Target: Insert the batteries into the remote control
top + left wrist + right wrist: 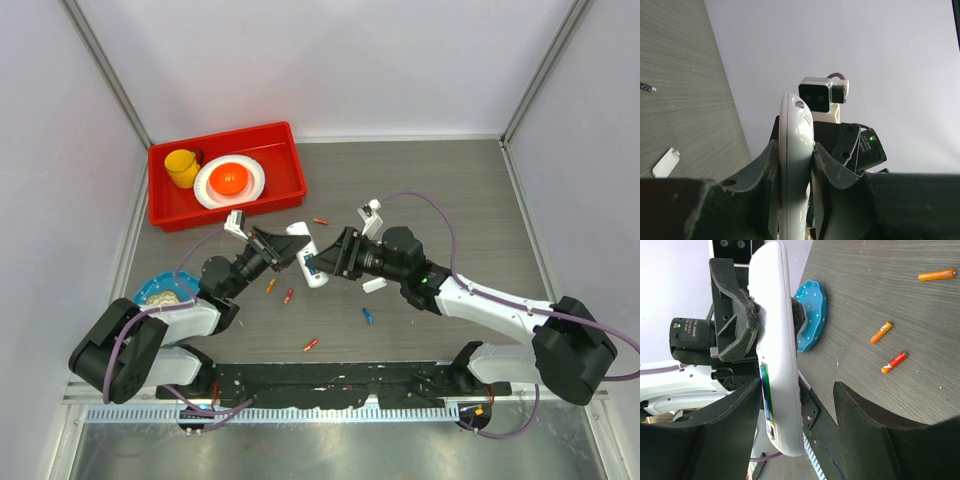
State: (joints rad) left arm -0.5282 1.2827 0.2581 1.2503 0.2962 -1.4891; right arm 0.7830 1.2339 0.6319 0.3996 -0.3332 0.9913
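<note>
Jaws of your left gripper [795,167] are pinching the white oblong plastic remote control [796,130] across its thin body. They hold it on edge, clear of the grey wood-grain table [440,190], with its rounded end sticking out past the fingertips. Your right gripper [807,410] faces it head-on with jaws spread. The remote control sits in the gap, close against one black finger [725,435], while the other finger [880,435] stands apart from it. A thin green-and-yellow strip shows on the remote's side between those fingers, and you cannot tell whether it is a battery. The loose batteries lie on the table around both grippers. An orange one [320,220] is just beyond the meeting fingertips, and an orange one [270,285] and a red one [289,295] are below your left gripper. A blue one [367,316] is on the near side of your right gripper, and an orange-red one [311,345] is nearer the arm bases. A short white plastic cover piece [374,285] lies flat beside your right wrist. Behind your left gripper sits a blue perforated dish [812,315]. Beyond that gripper, at the table's far side, a red plastic tray [280,145] holds a yellow cup [182,167] and a white plate [208,188].
</note>
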